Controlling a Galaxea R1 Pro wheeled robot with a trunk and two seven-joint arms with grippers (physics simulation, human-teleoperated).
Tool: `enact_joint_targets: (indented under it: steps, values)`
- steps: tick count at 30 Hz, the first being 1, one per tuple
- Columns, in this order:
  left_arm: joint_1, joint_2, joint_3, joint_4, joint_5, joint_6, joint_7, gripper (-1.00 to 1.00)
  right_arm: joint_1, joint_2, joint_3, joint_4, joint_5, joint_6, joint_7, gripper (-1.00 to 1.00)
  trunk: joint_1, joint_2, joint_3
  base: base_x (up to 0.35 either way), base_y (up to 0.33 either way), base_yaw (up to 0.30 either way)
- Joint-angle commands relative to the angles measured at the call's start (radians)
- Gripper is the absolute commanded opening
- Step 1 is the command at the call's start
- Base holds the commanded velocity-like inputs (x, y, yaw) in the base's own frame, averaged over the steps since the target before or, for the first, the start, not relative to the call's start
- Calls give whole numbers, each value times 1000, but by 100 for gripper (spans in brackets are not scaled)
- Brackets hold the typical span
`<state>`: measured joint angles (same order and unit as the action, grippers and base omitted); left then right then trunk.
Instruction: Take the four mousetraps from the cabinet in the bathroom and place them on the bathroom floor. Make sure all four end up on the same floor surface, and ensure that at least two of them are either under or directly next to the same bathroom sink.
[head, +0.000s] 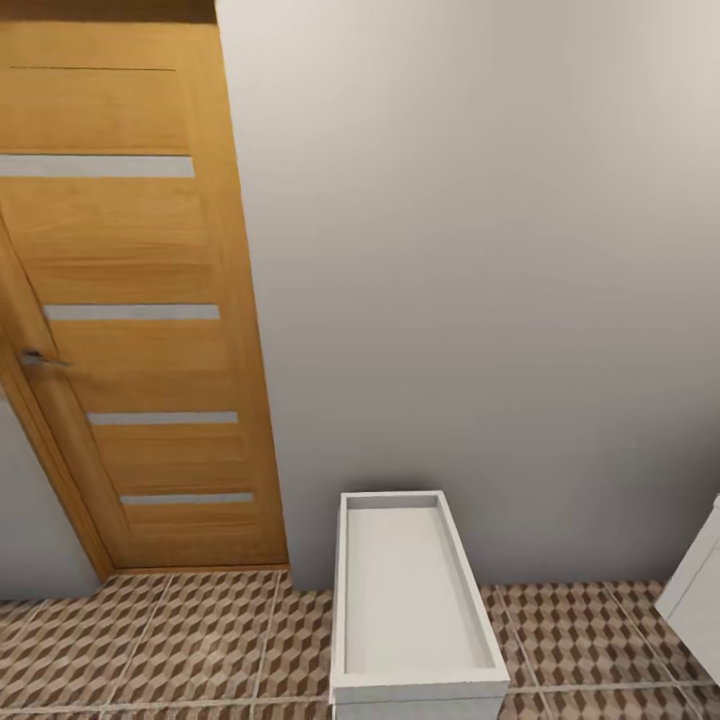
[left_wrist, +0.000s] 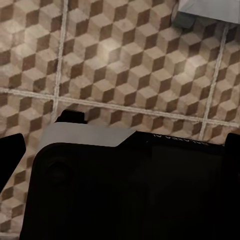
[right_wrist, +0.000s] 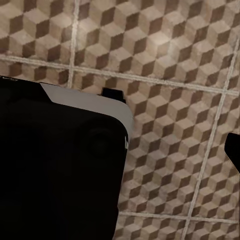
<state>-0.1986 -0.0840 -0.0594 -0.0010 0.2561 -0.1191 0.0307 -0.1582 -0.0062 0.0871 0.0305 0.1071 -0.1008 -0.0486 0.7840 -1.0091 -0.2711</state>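
Against the grey wall (head: 480, 250), white cabinet (head: 415, 600) on cube-patterned bathroom floor (head: 180, 650); both tools over bare tiles, jaw state untellable.

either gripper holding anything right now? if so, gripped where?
Cannot be told: both wrist views look down past dark robot body at the cube-pattern floor tiles, fingertips unclear. No mousetrap visible there.

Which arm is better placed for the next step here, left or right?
Neither yet, I'd judge: both wrist cameras look down on the brown-and-beige cube-patterned floor tiles, beside the robot's dark body. Ahead stand the white rectangular cabinet and a plain grey wall.
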Motion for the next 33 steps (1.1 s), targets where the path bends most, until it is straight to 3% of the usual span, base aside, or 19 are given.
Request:
enact_joint_targets:
  steps: [1, 33]
  values:
    - [-1, 0, -7, 1, 7, -3, 3, 100, -1, 0, 8, 3, 7, -5, -5, 100, 0, -1, -1, 0, 0, 285]
    - [-1, -5, -7, 1, 5, 8, 2, 100, -1, 0, 7, 2, 9, -4, -17, 100, 0, -1, -1, 0, 0, 288]
